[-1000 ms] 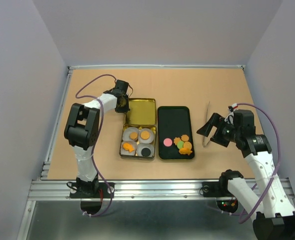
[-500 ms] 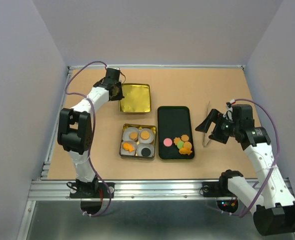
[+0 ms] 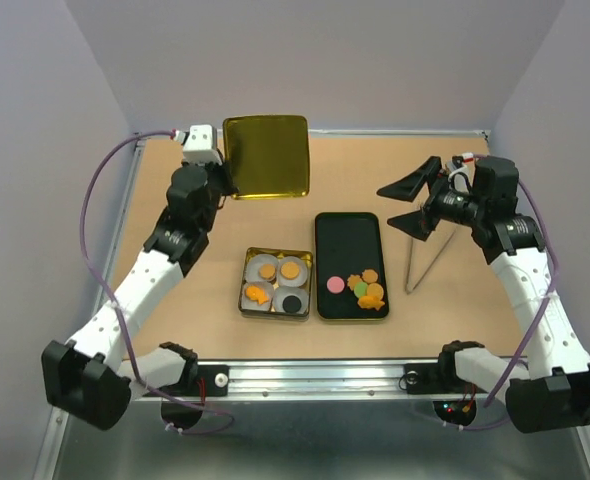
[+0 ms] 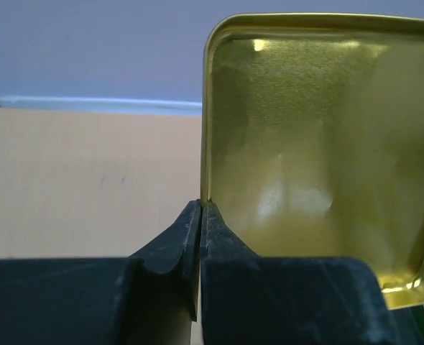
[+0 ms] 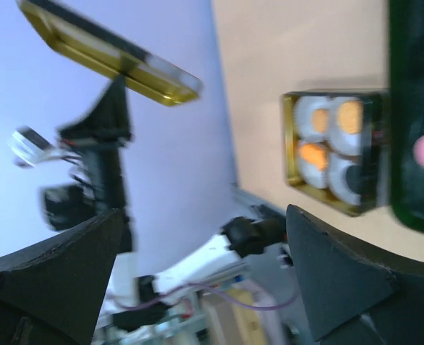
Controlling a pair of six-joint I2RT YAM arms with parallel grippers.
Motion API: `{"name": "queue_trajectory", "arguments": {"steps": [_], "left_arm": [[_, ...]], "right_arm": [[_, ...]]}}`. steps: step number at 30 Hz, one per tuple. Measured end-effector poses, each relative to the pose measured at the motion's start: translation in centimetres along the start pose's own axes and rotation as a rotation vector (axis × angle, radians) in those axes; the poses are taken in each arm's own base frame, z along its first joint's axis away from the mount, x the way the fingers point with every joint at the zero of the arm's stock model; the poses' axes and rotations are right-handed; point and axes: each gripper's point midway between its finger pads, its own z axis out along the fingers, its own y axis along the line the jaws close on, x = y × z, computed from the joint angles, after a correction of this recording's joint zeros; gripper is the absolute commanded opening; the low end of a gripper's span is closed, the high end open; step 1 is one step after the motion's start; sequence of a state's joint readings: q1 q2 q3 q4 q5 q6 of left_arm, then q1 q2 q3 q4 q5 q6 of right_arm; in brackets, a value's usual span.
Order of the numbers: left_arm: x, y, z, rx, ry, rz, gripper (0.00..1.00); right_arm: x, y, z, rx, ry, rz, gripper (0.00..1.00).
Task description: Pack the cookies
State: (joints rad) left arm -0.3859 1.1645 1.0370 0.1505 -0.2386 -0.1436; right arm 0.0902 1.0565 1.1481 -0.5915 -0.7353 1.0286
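Cookies (image 3: 365,287), small biscuits in orange, pink, green and dark tones, lie partly clustered on a black oblong tray (image 3: 347,240) and partly in white paper cups (image 3: 256,262) inside a square gold tin (image 3: 242,300) on the tan table (image 3: 455,310). The left tool (image 4: 201,210) pinches a square gold metal lid (image 3: 266,155) by its edge, raised above the table; the right tool (image 3: 385,203) hangs spread wide, holding nothing.

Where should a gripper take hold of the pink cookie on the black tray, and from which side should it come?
Pinch the pink cookie by its rim, coming straight down from above: it is a flat disc lying on the black tray. Close on its far and near edges, where the tray looks bare; the green cookie lies close on its right.
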Motion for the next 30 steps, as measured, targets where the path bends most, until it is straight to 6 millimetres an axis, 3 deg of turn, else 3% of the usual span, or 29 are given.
{"name": "queue_trajectory", "arguments": {"steps": [1,6,10,13,15,18,23,30], "left_arm": [[-0.5,-0.6,-1.4,0.026,-0.059,0.017,0.00],[-2.4,-1.0,-5.0,0.048,-0.278,0.063,0.00],[-4.6,-1.2,-6.4,0.032,-0.383,0.081,0.00],[-6.2,-1.5,-7.5,0.031,-0.447,0.078,0.00],[-6.8,-1.4,-8.3,0.025,-0.478,0.077,0.00],[-7.3,-0.9,-9.5,0.008,-0.514,0.069,0.00],[-7.8,0.3,-10.9,-0.023,-0.547,0.067,0.00],[-8.5,0.5,-12.0,-0.019,-0.573,0.046,0.00]], "right_arm": [[0.0,0.8,0.3,-0.029,0.015,0.040,1.00],[0.8,4.9,1.8,-0.169,0.091,0.193,1.00],[4.2,8.6,3.7,-0.251,0.225,0.267,1.00],[7.1,9.7,6.1,-0.258,0.334,0.316,1.00],[7.9,9.9,7.2,-0.250,0.366,0.354,1.00],[7.2,10.9,8.1,-0.294,0.358,0.401,1.00],[5.6,14.3,6.9,-0.450,0.323,0.410,1.00],[4.8,15.9,6.4,-0.523,0.298,0.423,1.00]]}}
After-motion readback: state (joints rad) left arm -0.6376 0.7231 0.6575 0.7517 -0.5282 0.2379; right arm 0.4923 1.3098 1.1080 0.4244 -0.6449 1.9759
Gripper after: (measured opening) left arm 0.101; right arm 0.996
